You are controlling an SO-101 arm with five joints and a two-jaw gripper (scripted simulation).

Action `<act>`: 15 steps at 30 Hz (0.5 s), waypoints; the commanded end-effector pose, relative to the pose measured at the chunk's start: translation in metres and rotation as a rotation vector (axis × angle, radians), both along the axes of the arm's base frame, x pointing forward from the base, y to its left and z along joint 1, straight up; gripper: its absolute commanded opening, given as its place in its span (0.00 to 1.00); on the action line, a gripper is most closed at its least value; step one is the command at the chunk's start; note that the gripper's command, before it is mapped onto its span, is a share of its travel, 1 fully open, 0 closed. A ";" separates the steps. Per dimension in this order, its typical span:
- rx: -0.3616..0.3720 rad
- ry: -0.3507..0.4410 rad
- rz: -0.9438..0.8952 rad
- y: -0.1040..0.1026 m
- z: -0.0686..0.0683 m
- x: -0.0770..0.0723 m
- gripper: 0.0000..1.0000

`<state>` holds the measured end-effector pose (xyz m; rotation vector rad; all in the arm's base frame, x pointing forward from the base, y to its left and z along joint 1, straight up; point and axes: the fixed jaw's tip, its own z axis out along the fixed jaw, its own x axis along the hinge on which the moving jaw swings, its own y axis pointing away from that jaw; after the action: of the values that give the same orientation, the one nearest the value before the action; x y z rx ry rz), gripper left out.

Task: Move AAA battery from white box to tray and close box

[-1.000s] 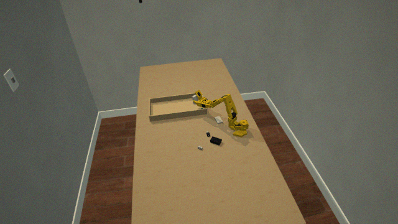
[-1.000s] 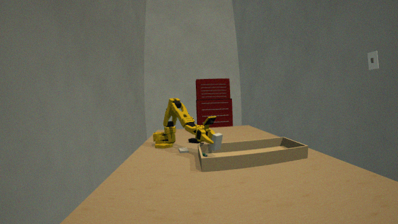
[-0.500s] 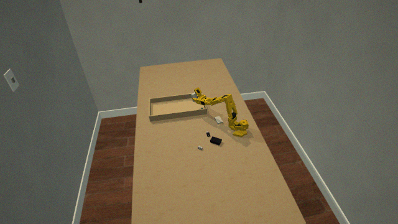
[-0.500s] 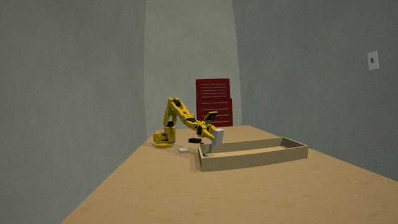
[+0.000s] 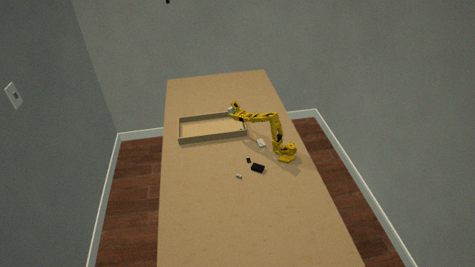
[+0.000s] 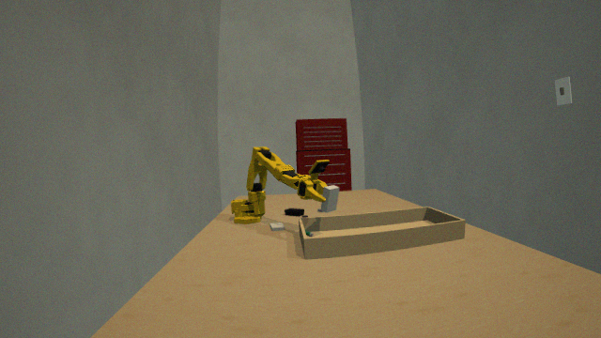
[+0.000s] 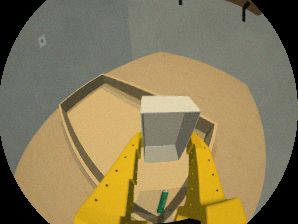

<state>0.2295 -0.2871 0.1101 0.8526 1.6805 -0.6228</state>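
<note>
My gripper is shut on the white box base, held tipped on its side above the far right corner of the tray in the top view. The wrist view shows the box between my yellow fingers, above the tray. A small green AAA battery shows in the wrist view below the box; it lies in the tray's corner in the top and exterior views. The white lid lies flat on the table beside my arm's base; it also shows in the exterior view.
A black box lies on the table in front of the arm, with a small black piece and a small grey-white object nearby. A red cabinet stands behind the table.
</note>
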 end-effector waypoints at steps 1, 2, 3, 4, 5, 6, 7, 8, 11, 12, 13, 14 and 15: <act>-0.066 -0.067 0.001 -0.002 0.038 0.004 0.19; -0.065 -0.068 0.001 -0.002 0.039 0.004 0.19; -0.065 -0.068 0.001 -0.002 0.041 0.004 0.19; -0.065 -0.069 0.001 -0.002 0.043 0.004 0.19; -0.064 -0.069 0.002 -0.002 0.044 0.004 0.19; -0.064 -0.069 0.002 -0.002 0.046 0.004 0.19; -0.064 -0.070 0.002 -0.002 0.048 0.004 0.19; -0.063 -0.070 0.002 -0.002 0.049 0.004 0.19; -0.063 -0.071 0.002 -0.002 0.051 0.004 0.19; -0.063 -0.071 0.002 -0.001 0.053 0.004 0.19; -0.062 -0.072 0.002 -0.001 0.054 0.004 0.19; -0.062 -0.072 0.002 -0.001 0.056 0.004 0.19; -0.062 -0.072 0.002 -0.001 0.058 0.004 0.19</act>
<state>0.2307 -0.2886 0.1313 0.8596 1.6786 -0.6169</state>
